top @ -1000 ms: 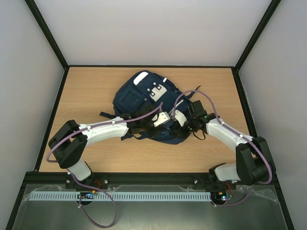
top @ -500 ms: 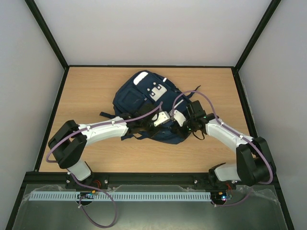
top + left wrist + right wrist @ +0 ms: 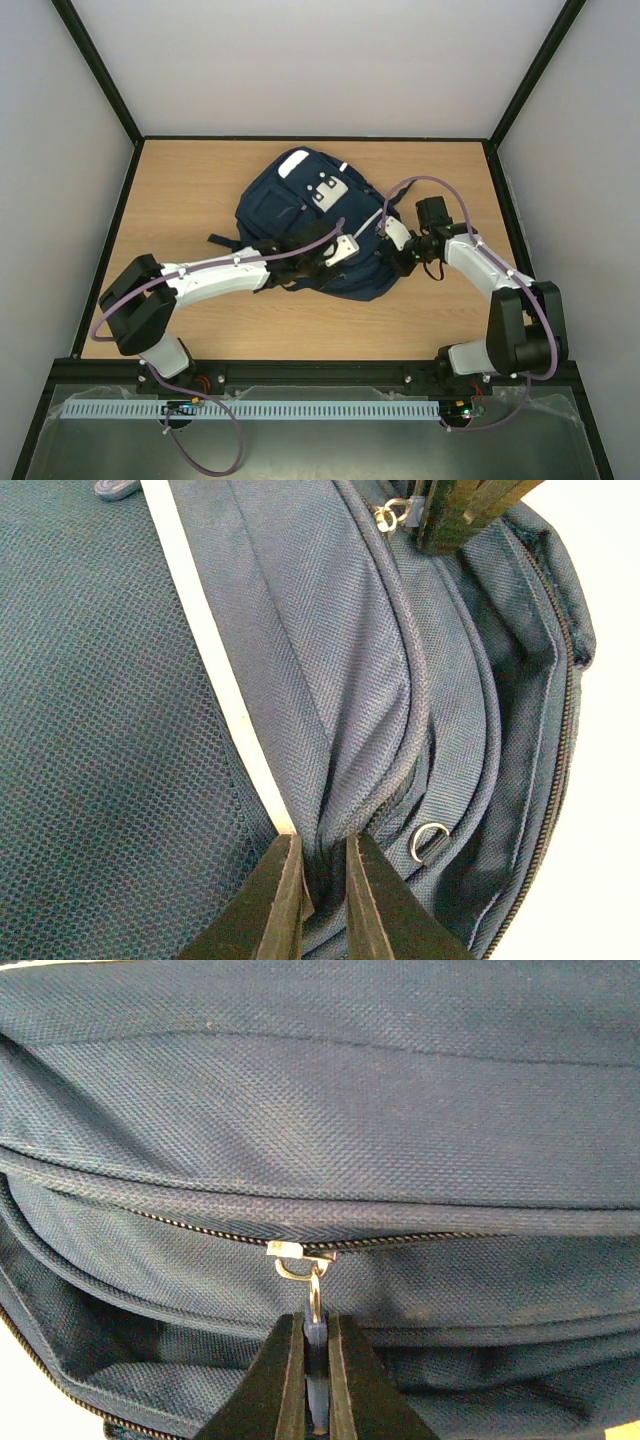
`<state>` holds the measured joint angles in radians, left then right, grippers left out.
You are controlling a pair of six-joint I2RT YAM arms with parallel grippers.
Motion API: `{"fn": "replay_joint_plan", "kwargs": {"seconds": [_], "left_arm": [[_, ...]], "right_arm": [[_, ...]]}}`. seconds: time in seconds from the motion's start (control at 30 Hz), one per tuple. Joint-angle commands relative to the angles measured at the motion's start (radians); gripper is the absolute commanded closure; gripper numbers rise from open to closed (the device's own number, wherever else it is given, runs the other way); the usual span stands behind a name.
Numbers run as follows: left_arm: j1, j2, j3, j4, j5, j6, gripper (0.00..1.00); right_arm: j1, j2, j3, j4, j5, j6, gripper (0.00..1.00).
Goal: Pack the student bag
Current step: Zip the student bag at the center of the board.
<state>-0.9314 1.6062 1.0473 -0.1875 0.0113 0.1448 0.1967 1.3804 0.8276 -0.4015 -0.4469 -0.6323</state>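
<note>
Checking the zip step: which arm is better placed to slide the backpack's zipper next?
Likely right: the right gripper is shut on the zipper pull; the left gripper pinches a fabric fold, steadying the backpack.

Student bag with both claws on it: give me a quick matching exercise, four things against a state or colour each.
1. left claw
2. right claw
3. reflective stripe
4. table

A. light wood
B. shut on the zip pull
C. white
D. shut on a fold of the student bag

Pairs: 1-D, 2-B, 3-C, 4-A.
</note>
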Motion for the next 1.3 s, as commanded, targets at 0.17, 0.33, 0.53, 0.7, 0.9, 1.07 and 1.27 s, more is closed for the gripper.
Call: {"fn": "replay_joint_plan", "kwargs": {"seconds": [0.17,0.33,0.53,0.7,0.9,1.07,1.27], "left_arm": [[-0.028,-0.084,-0.004,-0.22,-0.317,-0.171,0.98],[-0.025,-0.184,-0.04,-0.326,-0.45,-0.226,0.98],[-0.07,-0.451,-0.175,-0.212,-0.352,-0.232,0.56],[-0.109,-0.557,-0.259,-0.065,-0.275,-0.177,0.45],[-0.138,-0.394,-0.282,0.151,-0.226,-0.157,0.47],[-0.151,-0.282,-0.265,0.193,-0.296,-0.126,0.49],[-0.139,-0.227,-0.298,0.26,-0.333,-0.09,0.56]], "right_arm": [[0.031,-0.043,0.002,-0.13,-0.029,-0.024,0.99],[0.21,-0.1,0.023,-0.108,-0.053,0.077,0.99],[0.359,-0.034,0.091,-0.068,-0.092,0.196,0.99],[0.382,0.003,0.093,-0.04,-0.109,0.221,0.99],[0.382,-0.002,0.081,-0.027,-0.107,0.228,0.99],[0.382,-0.004,0.079,-0.049,-0.099,0.215,0.99],[0.38,-0.001,0.084,-0.063,-0.105,0.204,0.99]]}}
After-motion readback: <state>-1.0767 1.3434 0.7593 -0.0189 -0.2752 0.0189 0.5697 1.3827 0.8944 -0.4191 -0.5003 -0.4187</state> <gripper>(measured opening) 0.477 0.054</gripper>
